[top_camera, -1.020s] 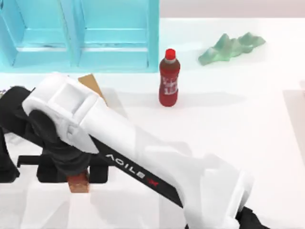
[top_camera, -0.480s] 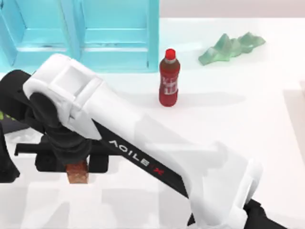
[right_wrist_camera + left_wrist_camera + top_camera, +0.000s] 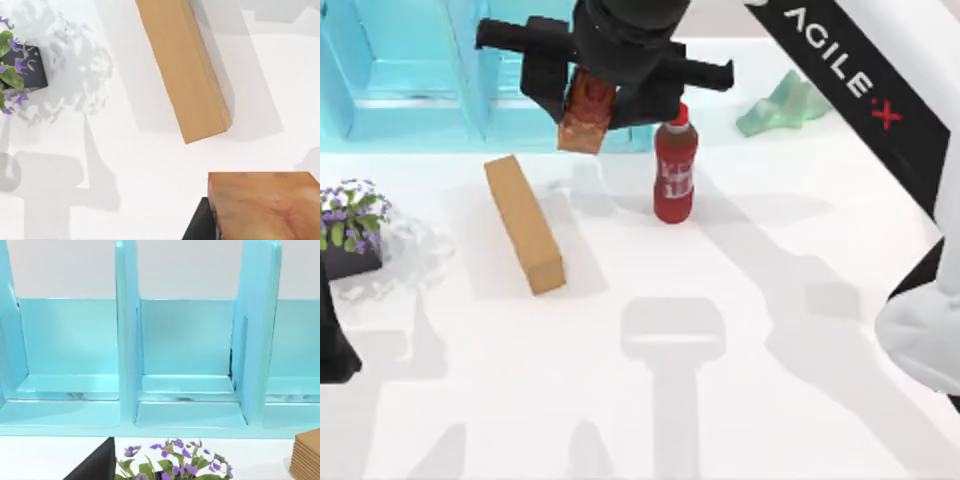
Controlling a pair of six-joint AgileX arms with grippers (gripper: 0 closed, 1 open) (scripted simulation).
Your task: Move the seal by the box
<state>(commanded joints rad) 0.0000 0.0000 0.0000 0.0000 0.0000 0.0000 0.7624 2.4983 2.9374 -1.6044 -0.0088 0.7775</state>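
The white table (image 3: 800, 400) is the largest surface, with wide bare room across its front and right side. Along its back-left edge stands the teal cabinet (image 3: 470, 80), its open compartments facing the table. My right arm reaches in from the right side of the top view, and the right gripper (image 3: 588, 100) hangs high over the back of the table in front of the cabinet, clamped on the seal (image 3: 586, 112), which is lifted clear of the surface. Below and to the left lies the box (image 3: 525, 222), flat and angled, with open table on both long sides. The red bottle (image 3: 674, 172) stands upright just right of the gripper. A pale green figure (image 3: 790, 102) sits near the back right. A potted purple flower (image 3: 348, 222) sits at the left edge, beside my parked left arm.
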